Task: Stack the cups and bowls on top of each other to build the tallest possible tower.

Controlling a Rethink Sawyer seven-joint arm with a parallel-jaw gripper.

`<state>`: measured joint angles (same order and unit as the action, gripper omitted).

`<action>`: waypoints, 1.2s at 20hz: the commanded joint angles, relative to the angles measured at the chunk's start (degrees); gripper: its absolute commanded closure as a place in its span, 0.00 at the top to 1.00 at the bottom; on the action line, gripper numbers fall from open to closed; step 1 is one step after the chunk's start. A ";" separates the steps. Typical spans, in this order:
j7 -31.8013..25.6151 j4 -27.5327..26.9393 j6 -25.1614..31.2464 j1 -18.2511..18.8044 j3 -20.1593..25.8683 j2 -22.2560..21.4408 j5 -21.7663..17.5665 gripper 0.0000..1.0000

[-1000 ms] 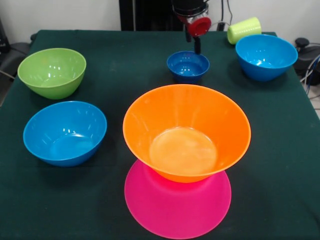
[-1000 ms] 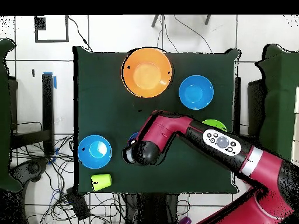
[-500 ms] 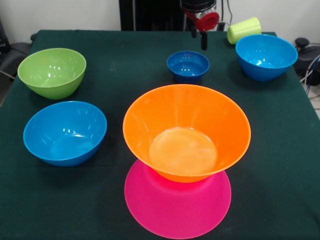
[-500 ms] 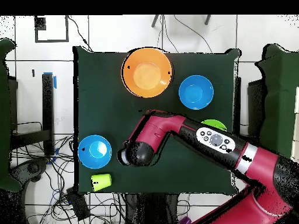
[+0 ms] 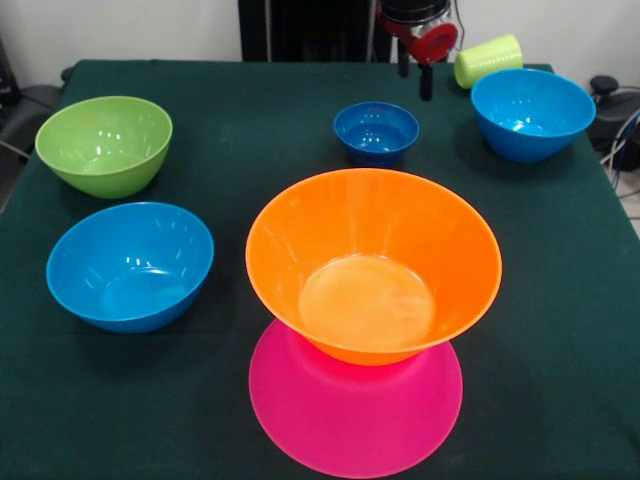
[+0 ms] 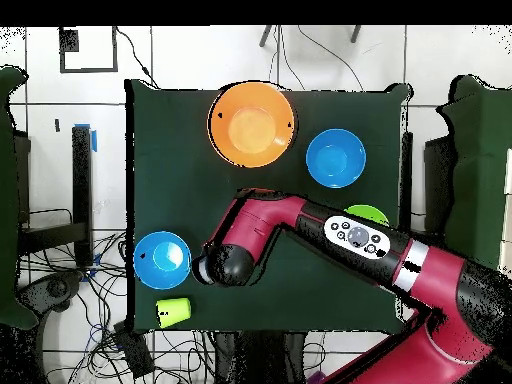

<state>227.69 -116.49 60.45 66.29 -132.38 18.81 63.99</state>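
- 2 pieces make up the tower so far: the big orange bowl (image 5: 373,263) sits upright on the upturned pink bowl (image 5: 356,408) at the near middle of the table (image 5: 560,300). The small dark-blue bowl (image 5: 376,131) stands apart on the cloth, at 12 o'clock from the orange one in the front view.
- 1 gripper (image 5: 415,80) shows at the top edge of the front view, hanging above the cloth between the small dark-blue bowl and the far blue bowl (image 5: 532,112), with nothing in its grasp. 2 dark tips hang below its red cap with a gap between them, so I read it as parted, though how wide I cannot tell.
- From the fingers, the yellow-green cup (image 5: 488,60) lies on its side at about 2 o'clock, near the table's far edge and just behind the far blue bowl. The small dark-blue bowl is at about 7 o'clock, close by.
- My guess is that the step in hand is a reach for the cup. It should go well if the fingers line up across the cup's narrow body, not along it, since a cup on its side may roll.
- The descent should stay clear of the blue bowl's rim beside it.
- The green bowl (image 5: 103,143) and the near blue bowl (image 5: 130,264) wait well apart at the front view's left.
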 commanded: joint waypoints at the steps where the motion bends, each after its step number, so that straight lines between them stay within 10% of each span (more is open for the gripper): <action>1: -2.86 4.65 -3.47 -2.11 -4.97 1.40 -4.36 1.00; 6: -10.06 5.07 -2.61 -2.70 -5.76 -0.40 -5.45 1.00; 11: -42.52 7.03 -6.45 -3.83 -4.26 -2.50 -8.59 1.00; 24: -49.02 8.01 -5.23 -2.16 -3.40 -0.07 -3.52 1.00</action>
<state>186.25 -113.08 56.43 65.63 -132.28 17.23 61.11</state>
